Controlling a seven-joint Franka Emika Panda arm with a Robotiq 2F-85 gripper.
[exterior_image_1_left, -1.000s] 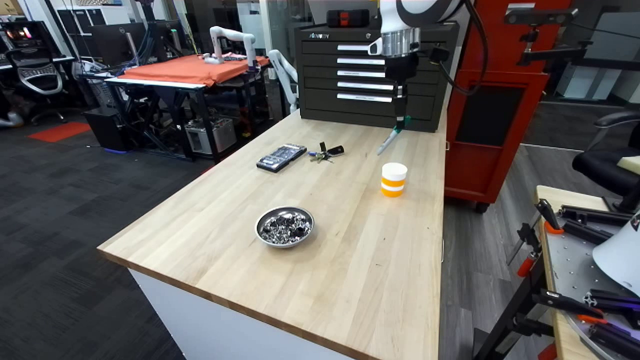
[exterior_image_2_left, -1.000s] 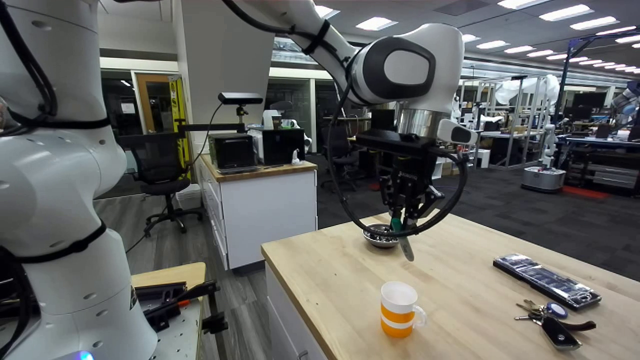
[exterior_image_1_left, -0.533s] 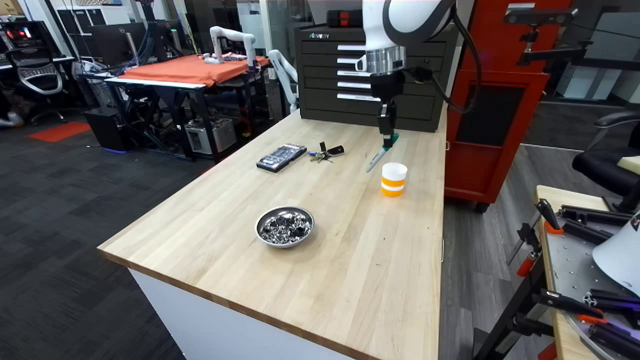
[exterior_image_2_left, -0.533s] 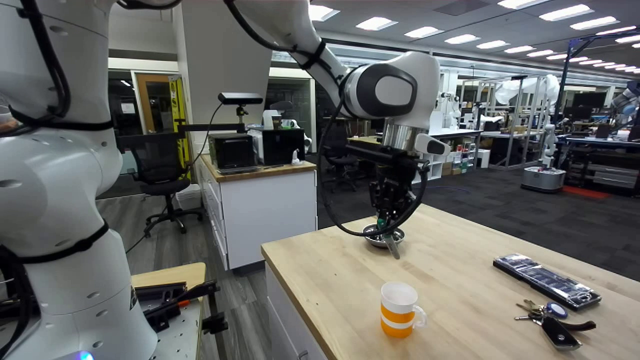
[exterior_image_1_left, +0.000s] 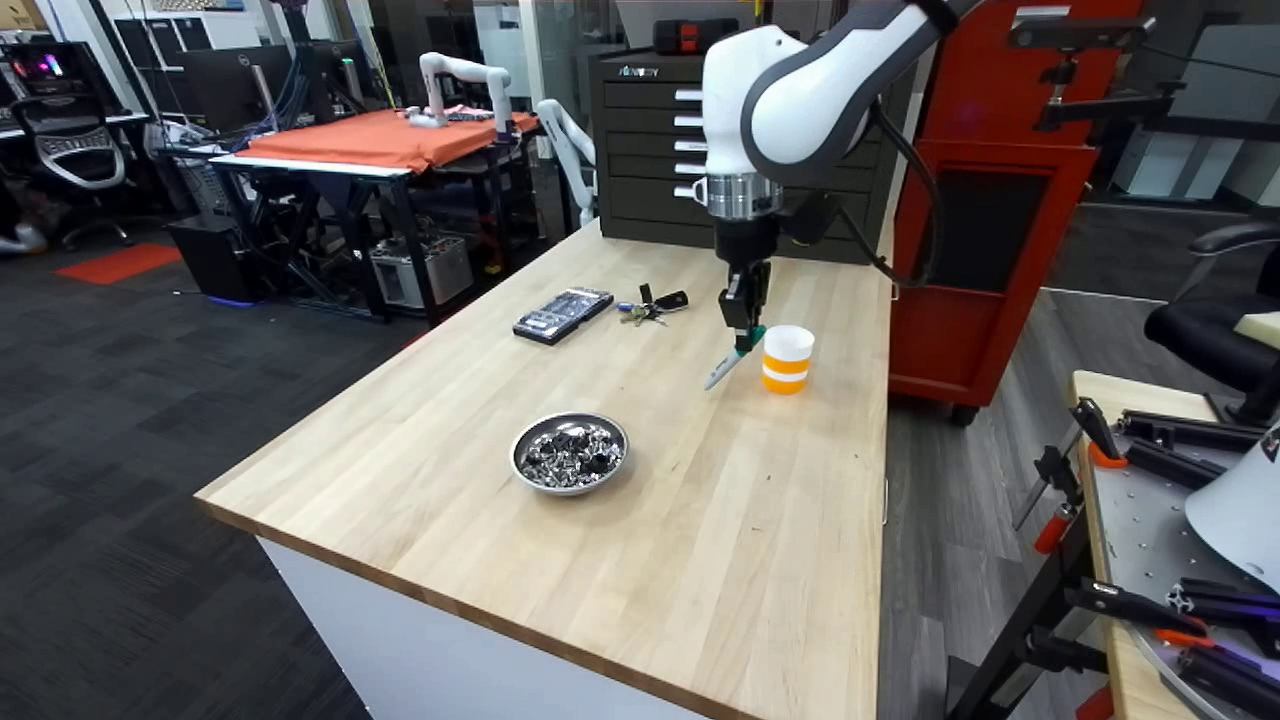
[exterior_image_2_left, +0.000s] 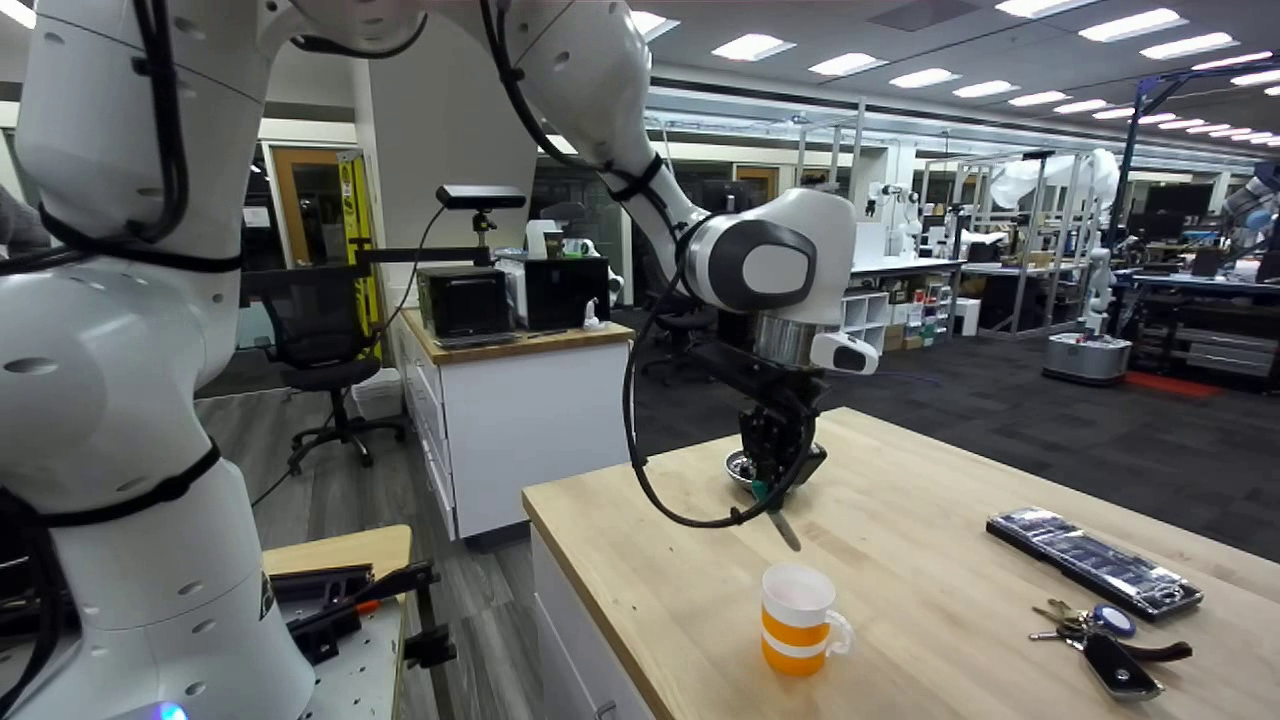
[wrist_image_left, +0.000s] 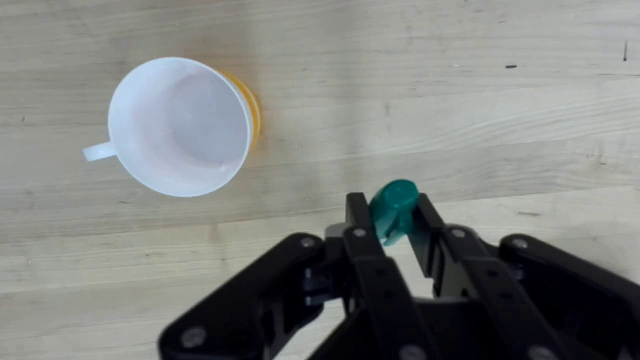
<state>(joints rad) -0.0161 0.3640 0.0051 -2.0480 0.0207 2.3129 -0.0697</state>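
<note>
Your pincer (wrist_image_left: 390, 212) clamps the marker (exterior_image_1_left: 727, 366), slanted over the bench (exterior_image_1_left: 680, 560), just inboard of the mug (exterior_image_2_left: 796, 628) near a long edge. Drift edgeward and you could topple the mug; press down and the marker could twist loose.

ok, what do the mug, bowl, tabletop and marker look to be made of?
Mug: perhaps plastic or glass, smooth; its handle looks translucent, but I can't settle which.
Bowl: probably polished metal; silvery, with bright reflections along the inside.
Tabletop: wood, seemingly satin; grain and joined strips show.
Marker: likely plastic, smooth; its green end is evenly coloured with a soft sheen.
</note>
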